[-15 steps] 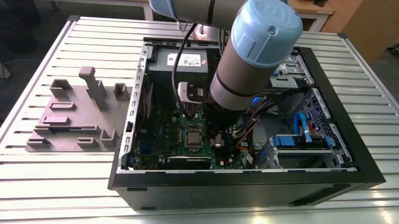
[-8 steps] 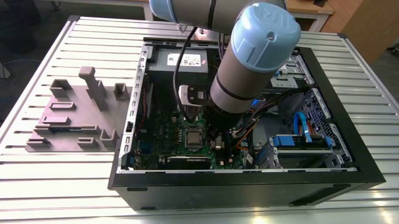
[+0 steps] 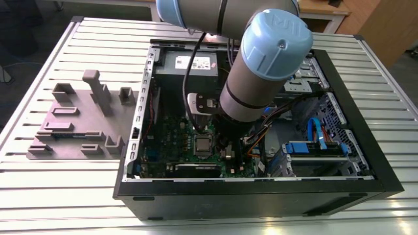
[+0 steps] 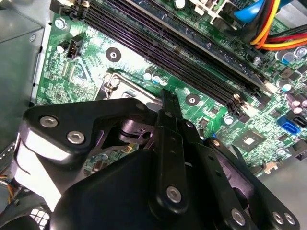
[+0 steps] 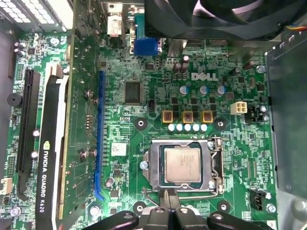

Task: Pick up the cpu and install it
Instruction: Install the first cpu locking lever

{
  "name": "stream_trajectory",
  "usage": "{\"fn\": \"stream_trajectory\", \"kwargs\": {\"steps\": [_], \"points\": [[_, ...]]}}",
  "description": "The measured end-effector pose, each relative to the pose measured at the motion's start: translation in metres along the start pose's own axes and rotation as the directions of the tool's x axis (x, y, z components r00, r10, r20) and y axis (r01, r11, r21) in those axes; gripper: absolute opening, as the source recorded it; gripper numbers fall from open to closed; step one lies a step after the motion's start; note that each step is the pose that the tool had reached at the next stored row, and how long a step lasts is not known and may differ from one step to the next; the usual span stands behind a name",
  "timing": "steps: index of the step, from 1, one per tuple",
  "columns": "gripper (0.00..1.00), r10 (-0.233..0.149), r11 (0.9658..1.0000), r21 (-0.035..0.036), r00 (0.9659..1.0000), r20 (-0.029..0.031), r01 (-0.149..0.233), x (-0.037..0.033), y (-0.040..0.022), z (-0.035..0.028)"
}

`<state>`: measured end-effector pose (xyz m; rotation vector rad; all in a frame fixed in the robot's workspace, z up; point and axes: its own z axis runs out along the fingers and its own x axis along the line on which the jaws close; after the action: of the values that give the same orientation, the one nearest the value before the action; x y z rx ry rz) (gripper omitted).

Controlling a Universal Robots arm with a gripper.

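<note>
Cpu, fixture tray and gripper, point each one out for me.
cpu (image 5: 182, 165), first wrist view, middle of its metal top.
fixture tray (image 3: 65, 128), exterior view, bare flat part of its base.
gripper (image 5: 170, 197), first wrist view, between its fingertips at the socket's edge.

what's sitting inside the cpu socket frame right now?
The cpu lies flat inside the socket frame, silver top showing. The gripper hovers at the frame's edge, off the chip. What lies under the chip is covered.
</note>
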<state>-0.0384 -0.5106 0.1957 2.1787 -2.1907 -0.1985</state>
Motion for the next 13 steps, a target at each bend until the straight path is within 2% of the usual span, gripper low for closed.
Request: {"fn": "stream_trajectory", "kwargs": {"steps": [6,13], "points": [[0.11,-0.019,0.9998,0.0056,0.9998,-0.0024,0.019,0.0002,-0.0004,0.0029],[0.11,-0.021,0.9998,0.0063,0.9998,-0.0034,0.021,0.0007,-0.0010,0.0082]]}}
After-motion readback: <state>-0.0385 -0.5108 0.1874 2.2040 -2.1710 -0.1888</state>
